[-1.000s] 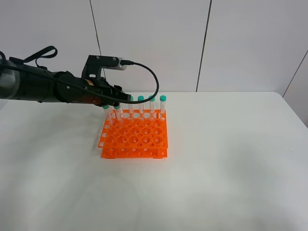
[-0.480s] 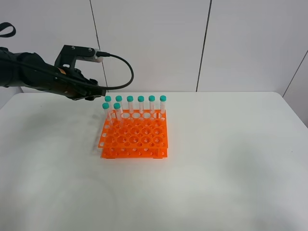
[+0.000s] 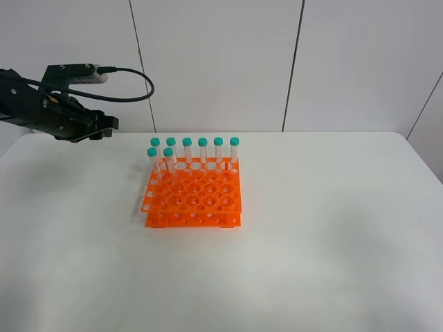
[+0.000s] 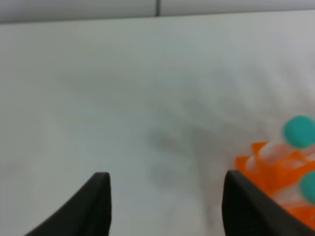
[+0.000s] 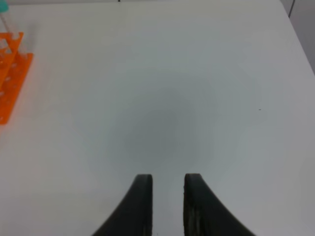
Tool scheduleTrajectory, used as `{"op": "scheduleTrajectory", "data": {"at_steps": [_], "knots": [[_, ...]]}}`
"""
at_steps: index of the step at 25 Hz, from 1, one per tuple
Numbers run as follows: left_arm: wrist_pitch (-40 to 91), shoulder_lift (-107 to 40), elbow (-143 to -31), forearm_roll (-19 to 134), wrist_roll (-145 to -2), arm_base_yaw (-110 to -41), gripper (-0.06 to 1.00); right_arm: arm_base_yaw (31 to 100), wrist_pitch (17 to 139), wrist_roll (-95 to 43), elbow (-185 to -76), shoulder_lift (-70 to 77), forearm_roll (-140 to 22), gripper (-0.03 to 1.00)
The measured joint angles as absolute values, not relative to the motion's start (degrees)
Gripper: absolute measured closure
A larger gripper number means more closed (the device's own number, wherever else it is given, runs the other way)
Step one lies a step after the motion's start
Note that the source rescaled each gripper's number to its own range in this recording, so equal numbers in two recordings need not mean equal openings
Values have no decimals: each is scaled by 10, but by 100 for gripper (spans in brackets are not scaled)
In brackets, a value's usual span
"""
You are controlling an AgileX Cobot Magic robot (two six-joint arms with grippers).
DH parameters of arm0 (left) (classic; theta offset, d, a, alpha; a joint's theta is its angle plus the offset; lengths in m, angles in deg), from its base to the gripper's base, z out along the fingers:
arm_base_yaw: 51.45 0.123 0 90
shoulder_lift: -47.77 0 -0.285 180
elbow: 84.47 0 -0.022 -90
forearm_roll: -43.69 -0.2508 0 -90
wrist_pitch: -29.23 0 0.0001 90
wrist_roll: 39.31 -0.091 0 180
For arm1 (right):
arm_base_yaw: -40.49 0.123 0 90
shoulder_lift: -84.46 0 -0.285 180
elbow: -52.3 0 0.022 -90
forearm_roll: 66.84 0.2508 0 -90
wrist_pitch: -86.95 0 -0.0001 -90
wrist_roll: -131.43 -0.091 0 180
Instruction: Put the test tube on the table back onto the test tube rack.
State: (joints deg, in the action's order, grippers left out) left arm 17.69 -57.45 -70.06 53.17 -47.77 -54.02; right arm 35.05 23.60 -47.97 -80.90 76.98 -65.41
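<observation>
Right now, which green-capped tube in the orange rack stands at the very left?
Find the bright orange plastic test tube rack on the white table. Six clear tubes with teal-green caps line its far edge; two more stand one row nearer. The slim clear test tube you want is the left one of those two.

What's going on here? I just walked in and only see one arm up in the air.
The left gripper hangs open and empty above the table, off to the left of the orange test tube rack. Eight teal-capped test tubes stand upright in the rack's far rows, and none lies on the table. The right gripper is shut, holding nothing.
</observation>
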Motion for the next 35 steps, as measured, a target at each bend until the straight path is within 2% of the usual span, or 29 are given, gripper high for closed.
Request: {"op": "scheduleTrajectory", "data": {"at_steps": [14, 35], "knots": [[90, -556, -701, 532, -477, -518, 49, 350, 236, -480, -809, 770, -654, 97], [26, -262, -543, 521, -477, -498, 49, 350, 236, -480, -809, 770, -654, 97]]}}
